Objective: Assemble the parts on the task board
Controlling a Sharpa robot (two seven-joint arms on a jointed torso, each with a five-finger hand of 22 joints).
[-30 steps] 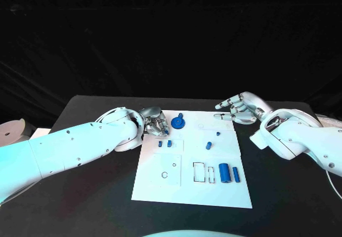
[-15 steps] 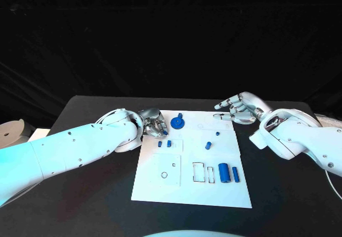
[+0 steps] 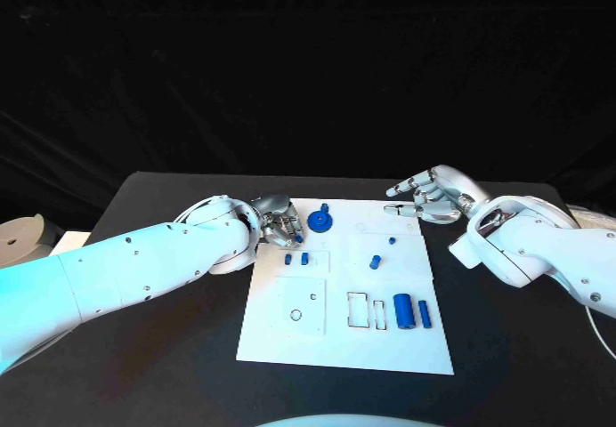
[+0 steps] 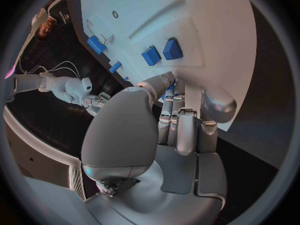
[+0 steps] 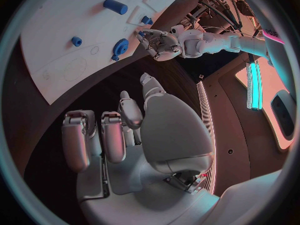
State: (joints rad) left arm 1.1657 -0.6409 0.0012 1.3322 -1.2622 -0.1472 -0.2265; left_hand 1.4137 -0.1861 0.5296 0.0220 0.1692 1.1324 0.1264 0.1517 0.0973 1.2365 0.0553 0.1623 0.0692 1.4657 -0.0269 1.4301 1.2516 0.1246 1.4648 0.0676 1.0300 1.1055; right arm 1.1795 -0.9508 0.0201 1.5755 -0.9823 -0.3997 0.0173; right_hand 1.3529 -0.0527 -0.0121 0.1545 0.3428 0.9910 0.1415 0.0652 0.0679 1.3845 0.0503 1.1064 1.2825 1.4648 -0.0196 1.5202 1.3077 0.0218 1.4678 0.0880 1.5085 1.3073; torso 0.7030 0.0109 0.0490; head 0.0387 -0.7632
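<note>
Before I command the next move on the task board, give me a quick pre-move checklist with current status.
1. Left hand at the task board's far left corner: ok.
2. Left hand holding a part: cannot tell; something blue shows among its fingers.
3. Right hand empty, fingers apart, beyond the board's far right corner: ok.
4. Blue gear lying free on the board beside the left hand: ok.
5. Large blue cylinder and the slimmer blue piece beside it, unobstructed: ok.
</note>
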